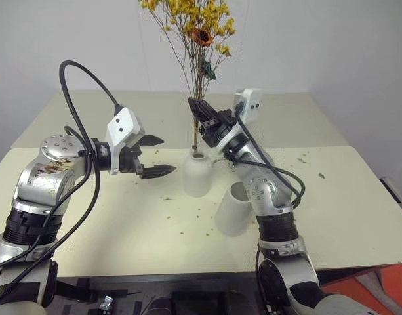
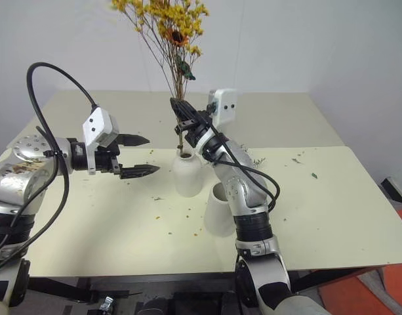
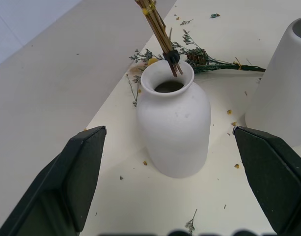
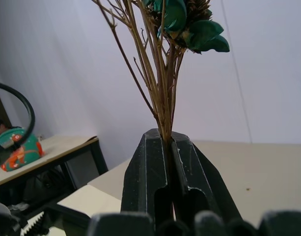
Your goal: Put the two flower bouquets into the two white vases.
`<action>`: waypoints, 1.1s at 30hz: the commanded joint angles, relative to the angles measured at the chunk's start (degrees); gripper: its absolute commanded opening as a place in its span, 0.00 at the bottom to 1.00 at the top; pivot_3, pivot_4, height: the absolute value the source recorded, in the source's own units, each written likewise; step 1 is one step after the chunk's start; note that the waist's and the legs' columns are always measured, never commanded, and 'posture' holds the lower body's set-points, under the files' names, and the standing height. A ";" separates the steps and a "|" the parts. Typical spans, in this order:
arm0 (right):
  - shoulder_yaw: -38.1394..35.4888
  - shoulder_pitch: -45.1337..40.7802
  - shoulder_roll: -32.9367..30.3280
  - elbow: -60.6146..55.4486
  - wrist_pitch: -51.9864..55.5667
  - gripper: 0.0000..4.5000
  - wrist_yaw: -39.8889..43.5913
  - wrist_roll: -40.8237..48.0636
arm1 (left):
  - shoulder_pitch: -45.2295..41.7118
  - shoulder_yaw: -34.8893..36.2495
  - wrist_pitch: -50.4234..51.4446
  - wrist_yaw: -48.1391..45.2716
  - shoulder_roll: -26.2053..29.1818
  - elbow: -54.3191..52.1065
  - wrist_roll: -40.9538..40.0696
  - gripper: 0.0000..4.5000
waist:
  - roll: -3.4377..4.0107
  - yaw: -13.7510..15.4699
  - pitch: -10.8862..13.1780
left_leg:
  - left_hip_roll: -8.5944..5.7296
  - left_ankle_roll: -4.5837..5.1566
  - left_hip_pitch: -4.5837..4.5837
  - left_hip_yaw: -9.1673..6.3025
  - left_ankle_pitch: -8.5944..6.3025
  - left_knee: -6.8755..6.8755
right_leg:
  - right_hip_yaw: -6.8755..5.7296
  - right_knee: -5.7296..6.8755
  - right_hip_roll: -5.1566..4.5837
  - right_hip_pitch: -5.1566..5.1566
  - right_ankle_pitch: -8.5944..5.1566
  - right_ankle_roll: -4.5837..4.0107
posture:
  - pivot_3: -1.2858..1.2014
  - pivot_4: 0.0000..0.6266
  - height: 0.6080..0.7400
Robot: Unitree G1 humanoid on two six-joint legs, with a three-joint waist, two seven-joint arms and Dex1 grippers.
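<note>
Pale cream table (image 1: 358,197) against a white wall, littered with small dried crumbs.

Small vase (image 1: 197,172): rounded, narrow flared neck, upright near table centre. Stem ends of the yellow bouquet (image 1: 194,26) sit at its mouth, touching the rim on the far side; whether they reach inside is unclear.

Yellow bouquet: bushy spray on thin brown stems, upright, flower heads at 12 o'clock above the small vase, stems bound low by a dark band.

Right gripper (image 1: 202,113): fingers pressed together, pinching the yellow bouquet's stems just above the small vase.

Tall vase (image 1: 235,209): wide-mouthed, upright, at about 4 o'clock of the small vase, just beside it, partly behind the right arm.

Left gripper (image 1: 155,156): fingers spread wide, holding nothing, at 9 o'clock of the small vase, near but apart.

Green bouquet (image 3: 204,60): grey-green sprigs lying flat on the table to the right of the small vase.
</note>
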 commanded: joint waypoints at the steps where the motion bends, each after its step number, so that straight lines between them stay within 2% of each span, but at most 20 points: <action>1: 0.37 0.30 -0.16 -0.31 -3.66 0.01 0.93 -0.86 | -0.23 2.02 -0.16 0.24 1.02 -1.90 -0.80 1.00 | 0.00 -0.01 0.00 | 0.00 0.00 0.01 0.00 0.00 0.00 | 0.00 0.00 0.00 0.00 0.00 0.00 | 0.52 0.24 1.00; 19: 4.52 4.38 -2.77 -0.19 -6.29 0.01 3.44 -5.57 | -0.77 0.99 -0.63 -0.26 0.32 -1.42 -0.74 1.00 | 0.00 0.01 0.00 | 0.00 0.00 0.04 0.00 0.00 0.00 | 0.00 0.01 0.01 0.02 0.00 0.00 | 0.52 0.24 1.00; 23: 4.58 4.50 -2.80 0.07 -6.75 0.25 3.40 -6.12 | -1.03 0.82 -0.77 -0.27 0.07 -1.15 -0.62 1.00 | 0.00 0.01 0.00 | 0.00 0.00 0.04 0.00 0.00 0.00 | 0.00 0.00 0.01 0.03 -0.01 0.00 | 0.52 0.24 1.00; 33: 4.11 5.46 -3.89 -1.10 -6.19 0.99 3.18 -7.08 | -1.77 0.45 -1.23 -0.52 -0.43 -0.26 -0.34 1.00 | -0.01 0.03 0.00 | 0.00 0.00 0.05 0.00 0.00 0.00 | 0.00 0.00 0.01 0.04 0.00 0.00 | 0.52 0.24 1.00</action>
